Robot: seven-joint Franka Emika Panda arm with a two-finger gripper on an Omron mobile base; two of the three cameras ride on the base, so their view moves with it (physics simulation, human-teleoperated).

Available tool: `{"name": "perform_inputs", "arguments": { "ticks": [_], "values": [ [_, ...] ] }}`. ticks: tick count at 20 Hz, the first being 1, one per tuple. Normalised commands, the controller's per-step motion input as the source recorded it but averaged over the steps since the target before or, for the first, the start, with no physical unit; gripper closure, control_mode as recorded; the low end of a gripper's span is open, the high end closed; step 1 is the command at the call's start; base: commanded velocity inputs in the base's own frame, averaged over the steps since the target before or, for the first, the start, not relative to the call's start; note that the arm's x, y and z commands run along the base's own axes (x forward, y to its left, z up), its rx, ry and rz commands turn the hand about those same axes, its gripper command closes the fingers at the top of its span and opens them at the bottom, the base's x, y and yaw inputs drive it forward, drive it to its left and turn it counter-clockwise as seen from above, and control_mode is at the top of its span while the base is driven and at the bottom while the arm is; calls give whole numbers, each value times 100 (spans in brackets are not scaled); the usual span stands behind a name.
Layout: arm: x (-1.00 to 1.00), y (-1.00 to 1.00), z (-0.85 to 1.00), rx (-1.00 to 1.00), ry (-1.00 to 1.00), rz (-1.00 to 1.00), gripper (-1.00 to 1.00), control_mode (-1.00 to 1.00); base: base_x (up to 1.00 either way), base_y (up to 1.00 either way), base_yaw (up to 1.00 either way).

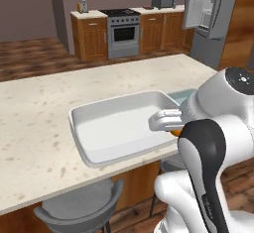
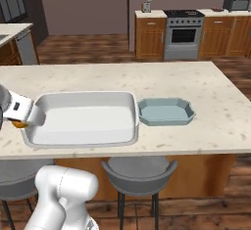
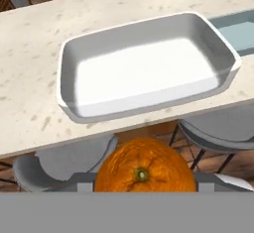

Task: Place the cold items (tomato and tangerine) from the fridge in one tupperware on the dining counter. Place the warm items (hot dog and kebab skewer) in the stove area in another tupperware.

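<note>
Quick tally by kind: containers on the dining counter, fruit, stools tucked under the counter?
Containers: 2, large white rectangular tray and small pale teal octagonal container, side by side on the beige speckled counter.
Fruit: 1, bright orange tangerine, held in the hand short of the tray.
Grey stools: 2.
Total: 5

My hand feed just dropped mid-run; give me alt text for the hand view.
A tangerine sits gripped between the gripper fingertips at the bottom, short of the dining counter. Ahead on it lies the empty white tray, the teal container beside it; grey stools show below.
</note>
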Motion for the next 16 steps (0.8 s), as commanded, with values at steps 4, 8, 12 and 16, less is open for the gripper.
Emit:
{"name": "perform_inputs", "arguments": {
  "ticks": [4,8,12,16],
  "values": [
    [100,18,1,0,55,1,100,-100,0,0,0],
    [100,38,-19,-2,67,28,100,-100,0,0,0],
    [72,52,-53,-21,6,55,100,-100,0,0,0],
    [61,47,-58,-19,-2,52,100,-100,0,0,0]
  ]
}}
